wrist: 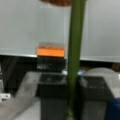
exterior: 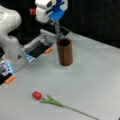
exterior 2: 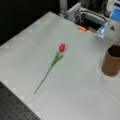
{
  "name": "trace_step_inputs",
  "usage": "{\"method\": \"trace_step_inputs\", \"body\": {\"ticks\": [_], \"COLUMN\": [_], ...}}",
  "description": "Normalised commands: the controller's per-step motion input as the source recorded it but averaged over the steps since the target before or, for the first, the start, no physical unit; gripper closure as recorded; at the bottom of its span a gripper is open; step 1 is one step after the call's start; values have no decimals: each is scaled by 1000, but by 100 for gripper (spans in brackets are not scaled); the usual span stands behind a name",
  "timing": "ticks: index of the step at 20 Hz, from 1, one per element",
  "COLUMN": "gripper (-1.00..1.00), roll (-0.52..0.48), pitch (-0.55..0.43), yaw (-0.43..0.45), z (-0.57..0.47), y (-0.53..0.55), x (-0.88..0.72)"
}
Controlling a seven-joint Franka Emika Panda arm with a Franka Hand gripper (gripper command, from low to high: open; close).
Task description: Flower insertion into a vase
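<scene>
Vase: the brown vase (exterior: 64, 51) stands upright on the grey table (exterior: 95, 75), mouth open to the top. In a front view it sits at the right edge (exterior 2: 111, 60), close to the robot's base. Nothing shows inside the mouth.

Gripper: the gripper (exterior: 58, 25) hangs just above and behind the vase's rim, at the top of a front view. In the wrist view its dark fingers (wrist: 51, 96) are clamped on a green stem (wrist: 75, 57) that runs straight up the picture between them, toward the brown rim at the top edge. I would say it is held at a slant like this so the stem's end can go down into the mouth.

Held flower: a red bud (exterior: 32, 11) shows beside the white wrist; it looks to be the head of that stem, kept uppermost.

Second flower: a red tulip (exterior: 37, 95) lies flat on the table, well apart from the vase, its stem trailing toward the table edge (exterior 2: 44, 78). Nothing touches it.

Progress: no flower is in the vase yet, as far as I can see.
</scene>
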Motion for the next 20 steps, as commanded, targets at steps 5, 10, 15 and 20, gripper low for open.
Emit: {"method": "trace_step_inputs", "body": {"ticks": [5,10,15,20], "gripper": [100,100,100,100], "roll": [98,83,74,69], "pitch": [270,329,425,447], "yaw": [-9,8,-2,4], "z": [-2,112,158,176], "y": [66,61,84,88], "x": [31,93,206,250]}}
